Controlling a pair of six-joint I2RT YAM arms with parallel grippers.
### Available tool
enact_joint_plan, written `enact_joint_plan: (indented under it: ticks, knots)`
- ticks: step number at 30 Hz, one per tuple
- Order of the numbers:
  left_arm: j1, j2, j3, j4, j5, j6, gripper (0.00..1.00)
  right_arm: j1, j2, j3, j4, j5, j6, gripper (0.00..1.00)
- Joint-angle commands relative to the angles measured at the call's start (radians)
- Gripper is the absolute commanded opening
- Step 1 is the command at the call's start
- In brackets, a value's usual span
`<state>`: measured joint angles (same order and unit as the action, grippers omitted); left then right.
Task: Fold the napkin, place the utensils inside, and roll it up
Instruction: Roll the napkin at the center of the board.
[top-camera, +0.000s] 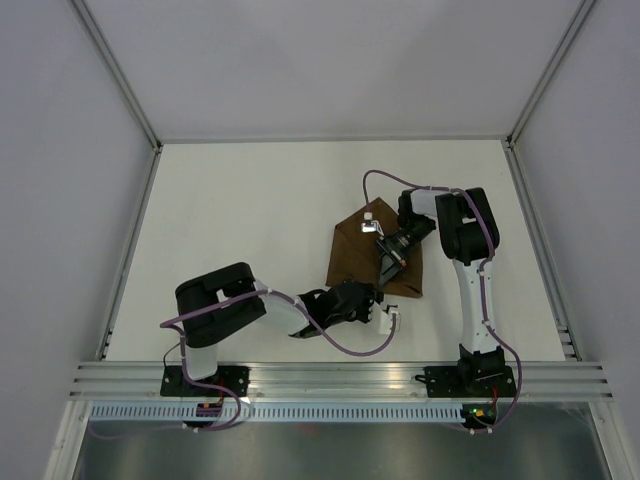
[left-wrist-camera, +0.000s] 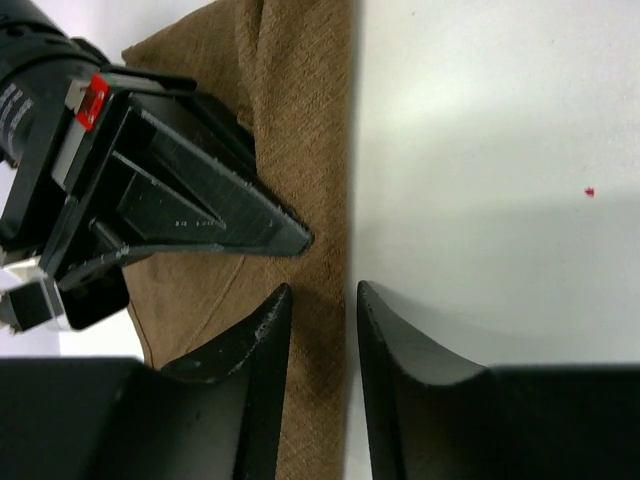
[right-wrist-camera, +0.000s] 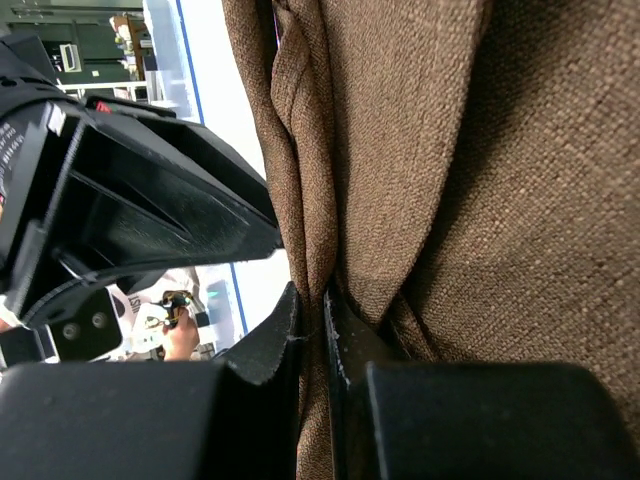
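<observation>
The right fingers (right-wrist-camera: 268, 352) are seen nearly closed, and a raised pleat of the napkin (right-wrist-camera: 450, 200) is pinched between their tips, the brown weave bunched into long ridges that run away from the grip. In the left wrist view these same fingers (left-wrist-camera: 220, 205) are shown from the side, pressed together into one dark wedge whose tip is set down on the cloth. The left fingers (left-wrist-camera: 262, 345) are held apart by a narrow gap, and the straight edge of the napkin (left-wrist-camera: 300, 100) is straddled by them: one tip is placed over the fabric and the other over the bare white worktop (left-wrist-camera: 480, 150). The strip of cloth in the gap is not squeezed by either tip, so nothing is gripped on this side. Whether the tips touch the surface cannot be told. From above, the left fingers (top-camera: 372, 300) are found at the near edge of the napkin (top-camera: 352, 245), and the right fingers (top-camera: 388, 262) right beside them. The napkin lies folded and rumpled on the worktop (top-camera: 250, 220), right of centre, with a point turned towards the far side, between the two arms and closer to the right one.
</observation>
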<state>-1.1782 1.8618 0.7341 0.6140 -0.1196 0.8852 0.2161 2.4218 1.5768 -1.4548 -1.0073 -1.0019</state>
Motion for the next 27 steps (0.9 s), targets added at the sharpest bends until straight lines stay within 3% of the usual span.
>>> enact_joint_plan:
  ticks: [1, 11, 19, 22, 27]
  knots:
    - [0.009, 0.034, 0.057, -0.095, 0.066, 0.04, 0.38, -0.015, 0.049, 0.023, 0.103, 0.096, -0.087, 0.01]
    - [0.04, 0.065, 0.191, -0.35, 0.112, -0.012, 0.27, -0.015, 0.068, 0.031, 0.059, 0.093, -0.124, 0.0]
    - [0.057, 0.073, 0.266, -0.494, 0.176, -0.049, 0.02, -0.015, 0.063, 0.038, 0.033, 0.09, -0.144, 0.01]
    - [0.061, 0.069, 0.297, -0.557, 0.218, -0.086, 0.02, -0.017, 0.034, 0.042, 0.031, 0.079, -0.145, 0.11]
    - [0.069, 0.065, 0.34, -0.675, 0.279, -0.15, 0.02, -0.033, -0.046, 0.072, 0.037, 0.035, -0.101, 0.44]
